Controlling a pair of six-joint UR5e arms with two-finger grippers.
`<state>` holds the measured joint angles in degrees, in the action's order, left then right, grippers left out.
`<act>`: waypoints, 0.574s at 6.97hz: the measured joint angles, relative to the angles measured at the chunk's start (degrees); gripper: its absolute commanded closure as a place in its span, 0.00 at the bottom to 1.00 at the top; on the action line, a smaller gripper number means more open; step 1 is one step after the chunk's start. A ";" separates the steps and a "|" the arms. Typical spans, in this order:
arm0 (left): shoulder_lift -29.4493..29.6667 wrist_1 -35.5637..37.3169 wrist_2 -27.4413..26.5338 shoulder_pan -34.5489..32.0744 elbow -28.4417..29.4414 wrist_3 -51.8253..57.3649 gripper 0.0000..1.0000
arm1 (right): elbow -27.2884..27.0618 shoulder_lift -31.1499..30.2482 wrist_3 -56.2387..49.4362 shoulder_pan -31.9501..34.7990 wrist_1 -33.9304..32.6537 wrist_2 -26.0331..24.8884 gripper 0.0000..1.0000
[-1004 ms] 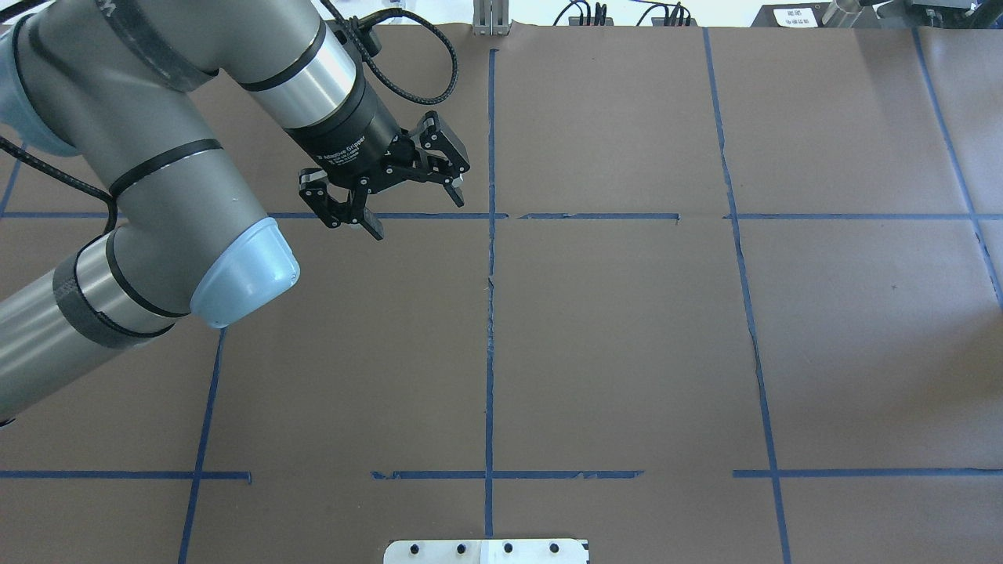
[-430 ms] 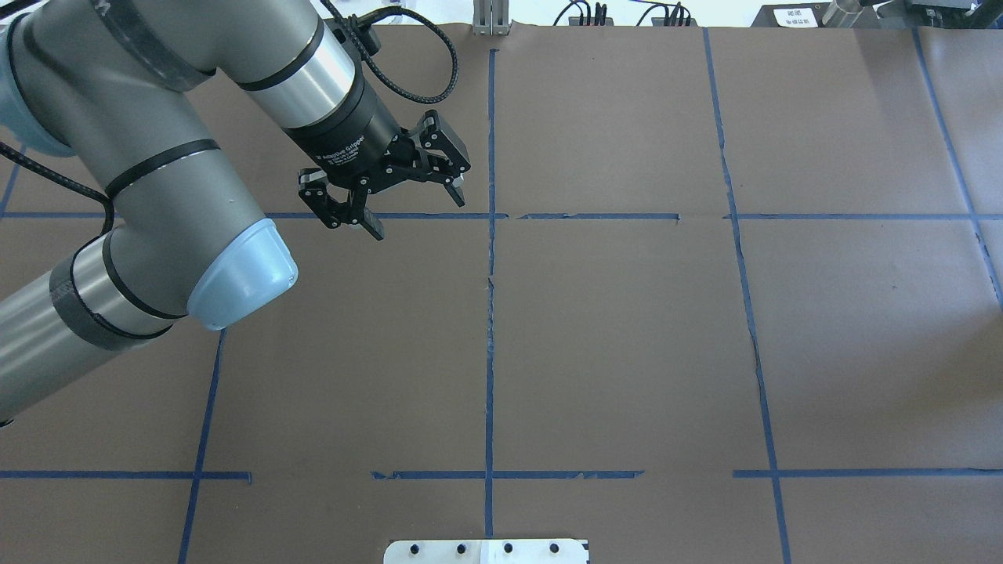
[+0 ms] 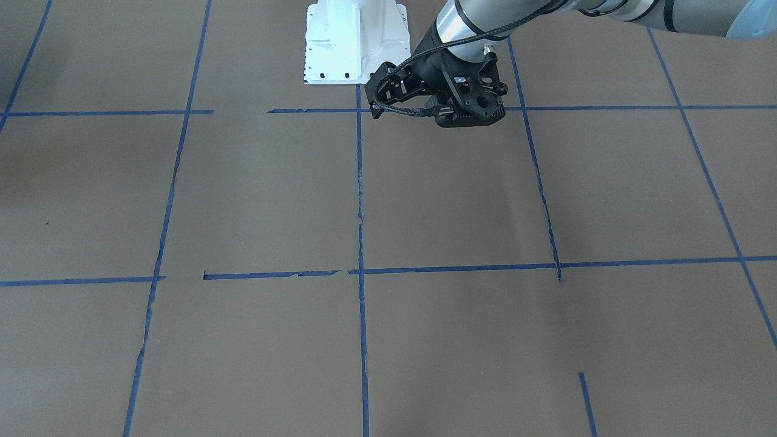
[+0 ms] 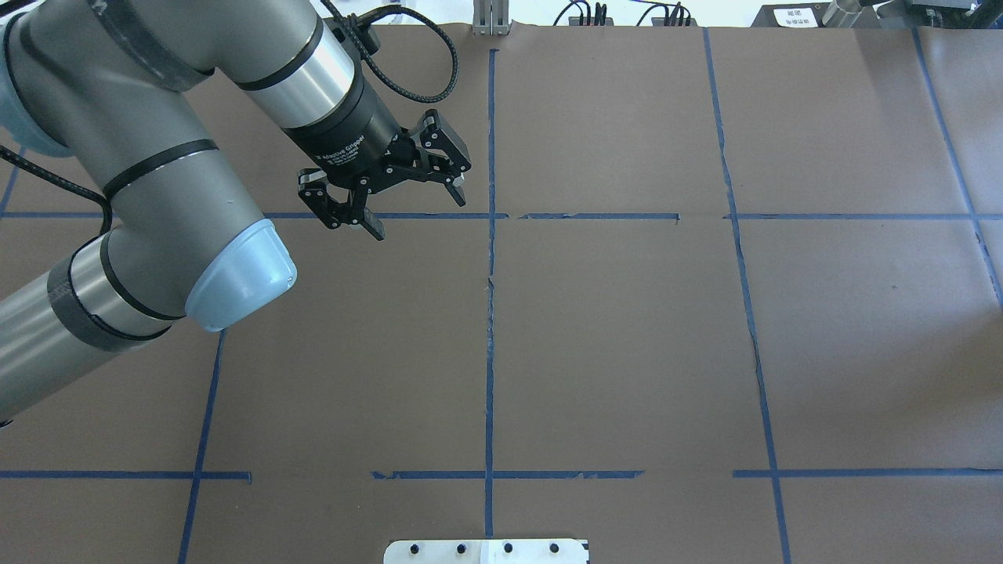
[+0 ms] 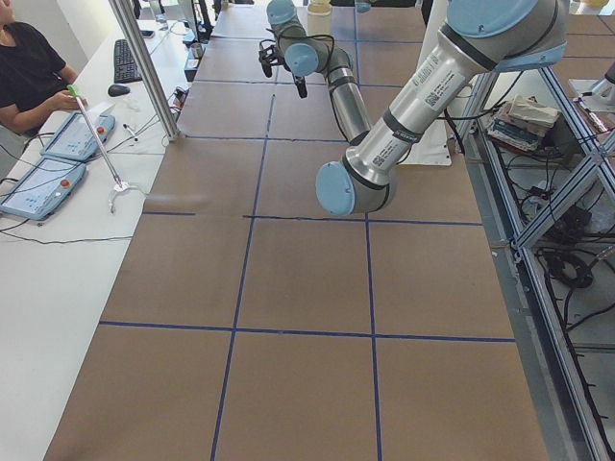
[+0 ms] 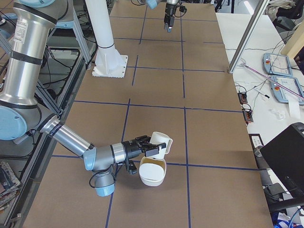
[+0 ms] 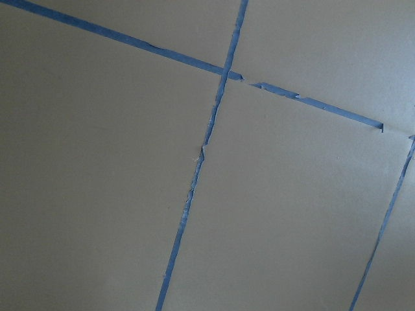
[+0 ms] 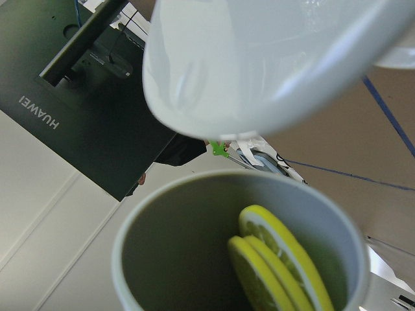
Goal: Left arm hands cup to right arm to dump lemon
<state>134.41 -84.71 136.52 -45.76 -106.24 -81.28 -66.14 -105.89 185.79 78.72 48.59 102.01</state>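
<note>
The white cup (image 6: 160, 144) hangs tilted, mouth down, at the tip of my right gripper (image 6: 151, 149), just above a white bowl (image 6: 152, 173). That gripper is closed on the cup. In the right wrist view the cup (image 8: 259, 58) fills the bottom. Yellow lemon (image 8: 279, 262) slices lie inside it. My left gripper (image 4: 417, 213) is far off over bare brown table, open with nothing between its fingers. The front-facing view shows that left gripper (image 3: 379, 97) near the robot's base, and it is small at the far end in the exterior right view (image 6: 168, 26).
Blue tape lines divide the brown table cover. The white base mount (image 3: 355, 42) stands at the robot's edge. A person (image 5: 29, 67) sits at a white side table with control tablets (image 5: 43, 187). A dark monitor (image 6: 285, 156) stands beyond the right end.
The left arm has shifted very slightly; its gripper stays open over the same spot.
</note>
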 measured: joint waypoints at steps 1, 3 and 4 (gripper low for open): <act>-0.01 0.12 -0.04 0.01 -0.33 -0.17 0.00 | 0.08 0.13 2.83 -0.01 0.62 -0.79 0.96; -0.02 0.28 -0.11 -0.01 -0.65 -0.29 0.00 | 0.42 0.16 8.79 0.01 2.33 -1.76 0.96; -0.05 0.39 -0.14 -0.02 -0.72 -0.34 0.00 | 0.62 0.14 11.96 0.02 3.34 -1.97 0.96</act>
<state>134.36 -84.33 136.39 -45.79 -106.96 -81.62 -65.53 -105.75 197.75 78.75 51.93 100.04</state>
